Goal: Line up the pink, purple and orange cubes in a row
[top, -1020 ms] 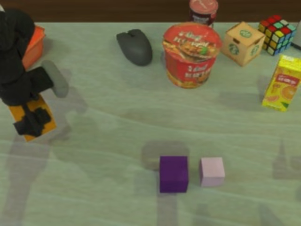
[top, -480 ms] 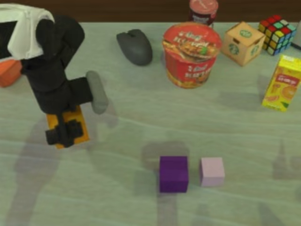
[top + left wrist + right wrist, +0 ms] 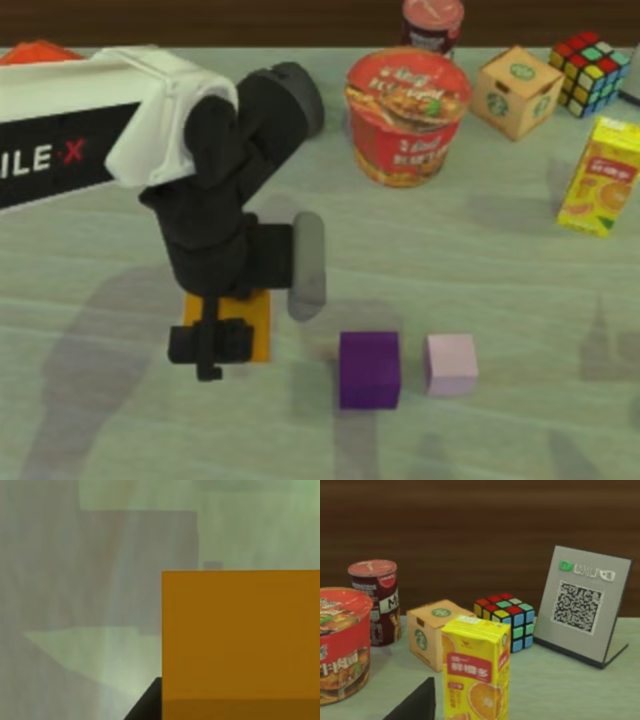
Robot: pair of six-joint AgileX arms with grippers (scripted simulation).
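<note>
My left gripper [image 3: 212,345] is shut on the yellow-orange cube [image 3: 250,318], holding it at the table's front, a short way left of the dark purple cube [image 3: 369,370]. The small pale pink cube [image 3: 450,364] sits just right of the purple one, with a narrow gap between them. In the left wrist view the orange cube [image 3: 240,640] fills much of the picture, with one dark finger [image 3: 147,707] against its side. My right gripper is outside the top view; its wrist view looks across the back right of the table.
Along the back stand a red noodle cup [image 3: 408,115], a dark red can [image 3: 433,20], a tan box with green logos [image 3: 517,92], a puzzle cube [image 3: 590,70] and a yellow juice carton [image 3: 600,175]. A QR-code sign [image 3: 582,605] stands to the right of the puzzle cube.
My left arm has swung from the far left toward the centre front, carrying the orange cube closer to the purple cube. The purple and pink cubes have not moved.
</note>
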